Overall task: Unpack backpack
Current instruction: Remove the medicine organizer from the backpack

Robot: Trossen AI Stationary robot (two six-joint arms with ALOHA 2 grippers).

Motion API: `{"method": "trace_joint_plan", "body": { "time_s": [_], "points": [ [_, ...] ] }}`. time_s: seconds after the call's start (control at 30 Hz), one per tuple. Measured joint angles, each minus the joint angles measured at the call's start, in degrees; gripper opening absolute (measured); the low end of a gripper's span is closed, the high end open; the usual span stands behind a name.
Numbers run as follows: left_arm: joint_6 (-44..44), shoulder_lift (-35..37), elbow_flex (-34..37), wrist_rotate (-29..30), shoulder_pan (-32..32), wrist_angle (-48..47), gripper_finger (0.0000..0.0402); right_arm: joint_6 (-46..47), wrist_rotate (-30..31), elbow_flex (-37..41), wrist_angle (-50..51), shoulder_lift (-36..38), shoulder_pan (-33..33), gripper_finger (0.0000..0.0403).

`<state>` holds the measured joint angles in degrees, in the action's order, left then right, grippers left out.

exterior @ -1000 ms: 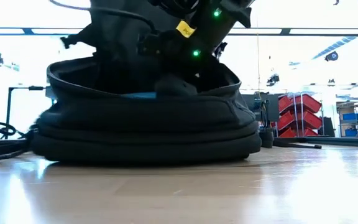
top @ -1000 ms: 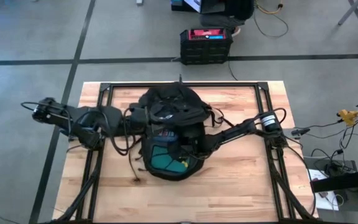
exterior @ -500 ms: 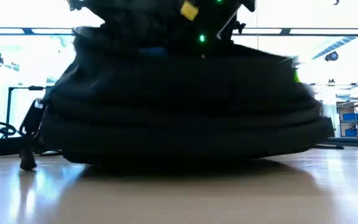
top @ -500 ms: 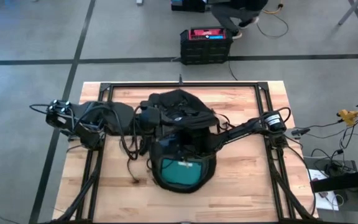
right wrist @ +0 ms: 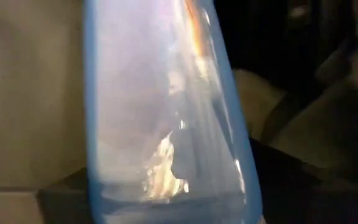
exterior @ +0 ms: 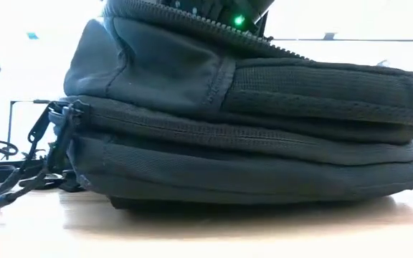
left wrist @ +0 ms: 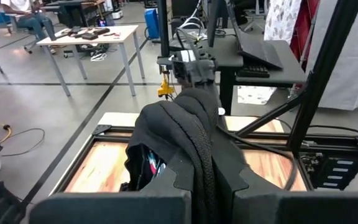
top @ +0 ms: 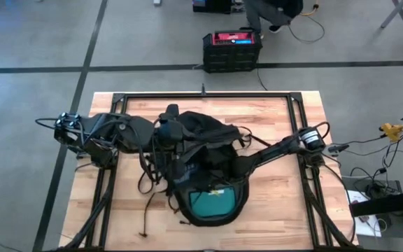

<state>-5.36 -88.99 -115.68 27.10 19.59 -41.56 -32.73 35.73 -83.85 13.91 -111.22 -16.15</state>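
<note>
The backpack (top: 200, 164) is seen lying mid-table on the wooden table (top: 278, 217), its open mouth turned toward the near edge; a teal item (top: 212, 203) shows inside the opening. In the low view the backpack (exterior: 249, 136) fills most of the picture, resting on the tabletop, with zippered seams running across it and a strap end (exterior: 20, 186) trailing at one side.

The left gripper (left wrist: 205, 180) is closed on a fold of backpack fabric near the bag's top, the cloth pinched and draped over its fingers (left wrist: 179, 180); in the high view it (top: 168, 133) is placed at the bag's left upper part.

The right arm (top: 285, 147) is reached into the backpack's opening from the right side; its gripper is hidden inside the bag in the high view. In the right wrist view a translucent blue-edged plastic item (right wrist: 160, 124) is seen very close; whether the fingers are apart or together cannot be told.

A black crate with a red top (top: 232, 49) stands on the floor beyond the table
</note>
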Motion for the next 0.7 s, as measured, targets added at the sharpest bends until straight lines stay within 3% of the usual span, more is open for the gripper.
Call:
{"method": "trace_joint_plan", "body": {
  "time_s": [0.27,0.47,0.7],
  "points": [
    [0.0,0.0,0.1,0.5,0.0,-1.5,0.0001,-3.6,-1.5,-0.1,-4.5,0.0,-1.9,0.021],
    [-0.8,0.3,0.2,2.2,0.0,-4.5,0.0001,-1.4,-0.6,-0.2,-4.1,0.0,-2.6,0.0145],
    [-5.2,2.2,2.6,10.0,-0.1,-13.0,0.0001,0.0,5.5,-0.2,-0.7,0.4,-5.6,0.0144]
  ]
}}
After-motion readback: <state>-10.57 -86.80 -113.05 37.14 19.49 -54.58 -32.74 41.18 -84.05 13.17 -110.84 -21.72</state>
